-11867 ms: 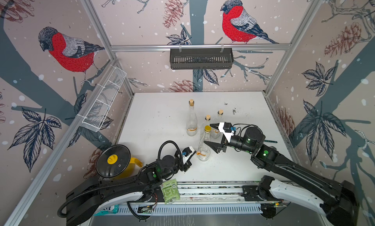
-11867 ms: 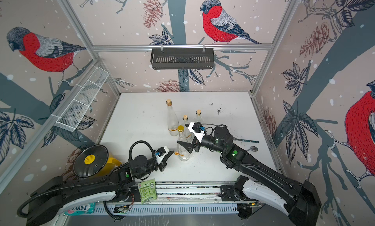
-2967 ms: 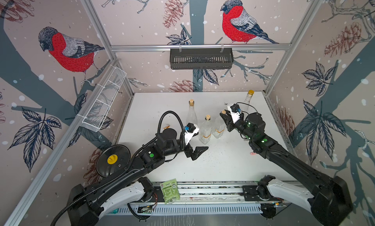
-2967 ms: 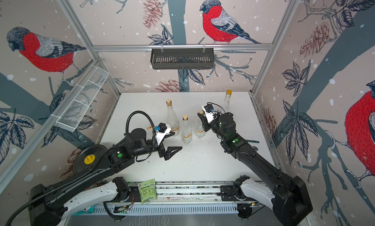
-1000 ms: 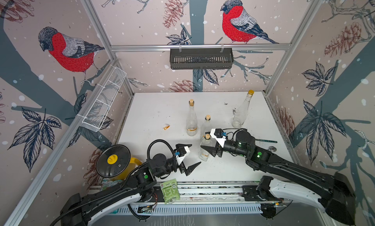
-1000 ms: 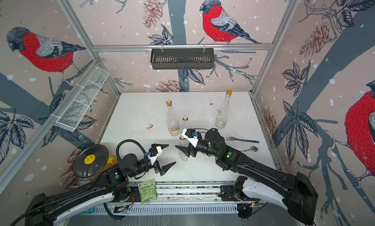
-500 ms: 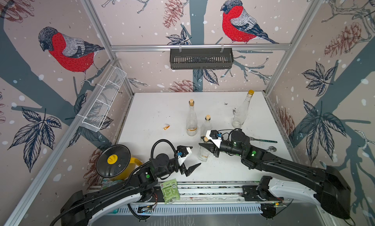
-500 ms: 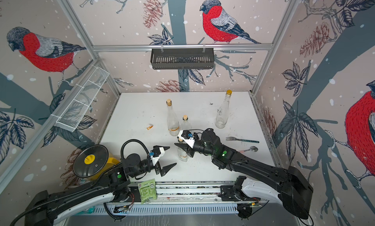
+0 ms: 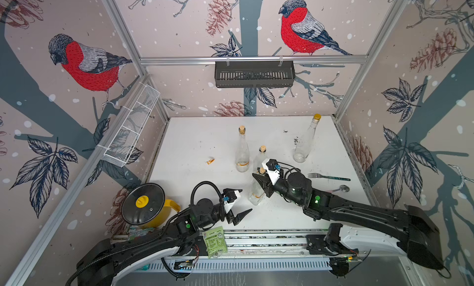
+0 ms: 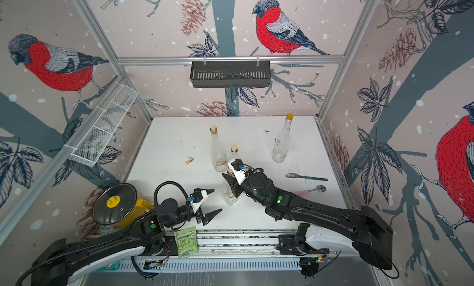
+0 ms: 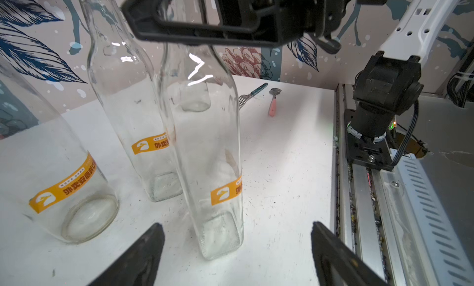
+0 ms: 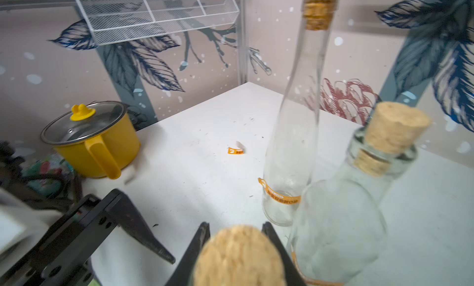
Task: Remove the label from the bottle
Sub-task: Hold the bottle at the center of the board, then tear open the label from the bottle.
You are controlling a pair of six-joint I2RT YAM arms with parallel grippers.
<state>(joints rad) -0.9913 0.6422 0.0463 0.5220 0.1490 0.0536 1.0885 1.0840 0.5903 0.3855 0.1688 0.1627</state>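
Since 1 second ago the right gripper (image 9: 259, 178) has slid in from beside the nearest bottle (image 9: 256, 192) and closed its jaws on the neck just below the cork (image 12: 238, 256). The left gripper (image 9: 246, 200) has barely shifted; it sits well above the bottle's base, jaws spread wide and holding nothing. The bottle is held slightly tilted near the front of the table (image 9: 195, 143), just in front of 2 other labelled bottles (image 11: 123, 105). Its orange label (image 11: 225, 194) wraps low around the square body. The step in hand looks like steadying before peeling. The right grip should keep the neck firm and bring it vertical. The left should bring 1 fingertip to the label's end, pinch only the strip, and pull along the glass rather than outward, lest the bottle tip into its neighbours.
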